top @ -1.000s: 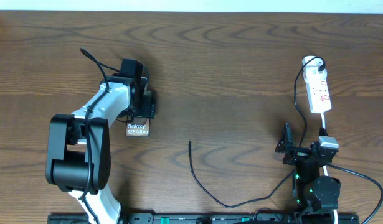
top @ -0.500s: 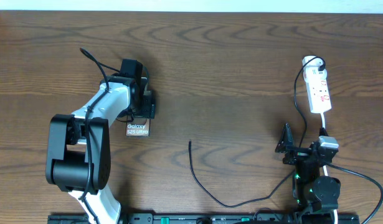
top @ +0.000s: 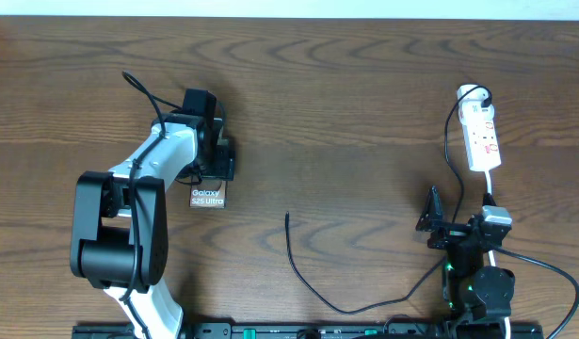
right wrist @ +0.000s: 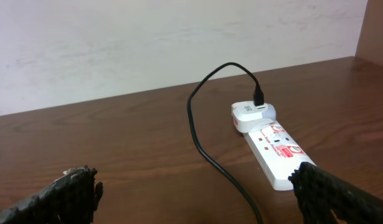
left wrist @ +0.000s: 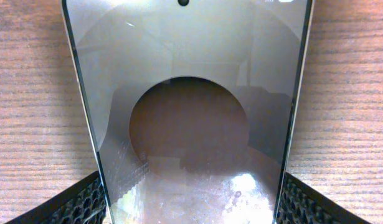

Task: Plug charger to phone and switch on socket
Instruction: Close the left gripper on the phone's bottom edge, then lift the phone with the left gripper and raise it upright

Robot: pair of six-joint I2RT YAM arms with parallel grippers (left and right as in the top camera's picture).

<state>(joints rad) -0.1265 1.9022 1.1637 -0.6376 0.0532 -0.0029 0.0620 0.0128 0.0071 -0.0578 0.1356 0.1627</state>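
Overhead showed the phone lying on the table under the left claw. In the left wrist view its pads sat against both long edges, so it looked clamped on the phone, though you could not judge how firmly. The right claw was spread wide and held nothing, and it faced the socket.

The charger lay loose, with its connector tip between the arms and apart from both claws. That was your main risk: a thin cable flat on the wood could slip out of a pinch or be gripped crooked. A crooked tip would then shove the phone instead of seating, more so if the left hold was weak. Pulling the cable taut could also tug the adapter, and a hard press on the switch might slide the power strip
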